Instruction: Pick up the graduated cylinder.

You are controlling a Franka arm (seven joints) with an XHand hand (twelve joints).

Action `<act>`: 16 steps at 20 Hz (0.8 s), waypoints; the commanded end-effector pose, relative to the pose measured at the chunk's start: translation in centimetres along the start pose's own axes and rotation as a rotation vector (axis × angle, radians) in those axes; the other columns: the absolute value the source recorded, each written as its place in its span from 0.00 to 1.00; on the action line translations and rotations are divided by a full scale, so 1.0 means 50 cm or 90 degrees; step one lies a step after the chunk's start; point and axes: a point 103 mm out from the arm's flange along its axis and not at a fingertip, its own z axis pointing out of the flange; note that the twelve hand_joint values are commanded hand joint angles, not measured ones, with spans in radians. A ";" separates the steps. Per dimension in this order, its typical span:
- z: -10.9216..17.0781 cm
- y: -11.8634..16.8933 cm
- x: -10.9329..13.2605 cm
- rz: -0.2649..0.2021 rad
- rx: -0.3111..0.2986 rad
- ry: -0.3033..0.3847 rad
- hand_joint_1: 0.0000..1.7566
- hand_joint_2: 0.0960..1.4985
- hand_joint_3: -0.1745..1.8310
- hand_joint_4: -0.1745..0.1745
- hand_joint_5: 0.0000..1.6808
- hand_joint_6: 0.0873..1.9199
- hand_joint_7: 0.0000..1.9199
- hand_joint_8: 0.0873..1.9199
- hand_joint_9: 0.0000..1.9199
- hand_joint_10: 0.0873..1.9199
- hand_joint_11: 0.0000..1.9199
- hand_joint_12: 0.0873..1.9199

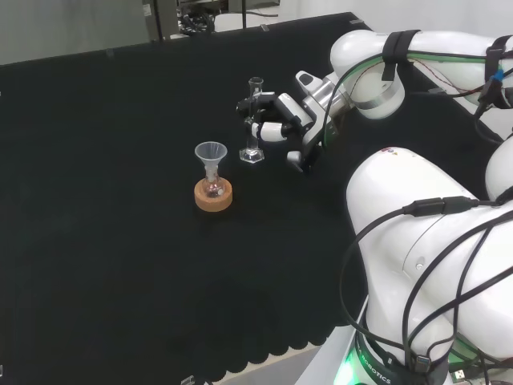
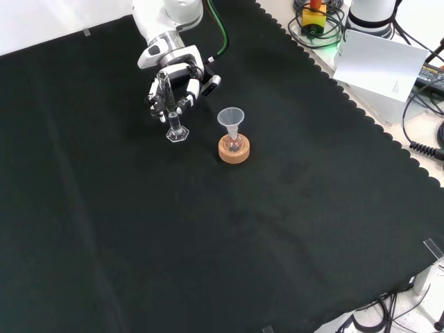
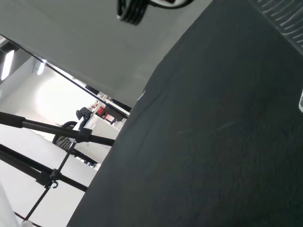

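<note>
Black cloth bench (image 1: pixel 120 265): black-and-white robot hand (image 1: pixel 280 120) curls around slim clear glass graduated cylinder (image 1: pixel 254 120), upright on its base, probably gripping mid-stem for a balanced lift.

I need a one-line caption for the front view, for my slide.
Robot hand curled around an upright graduated cylinder, beside a funnel-topped flask on a cork ring.

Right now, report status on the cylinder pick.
Hand curled around graduated cylinder. Cylinder upright, base on the cloth. Funnel on its cork-ring flask nearby, clear of the hand.
</note>
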 end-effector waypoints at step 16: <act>-0.003 -0.004 0.001 -0.003 -0.005 0.020 0.62 0.44 0.36 0.42 0.38 0.27 0.38 0.27 0.61 0.02 0.50 0.49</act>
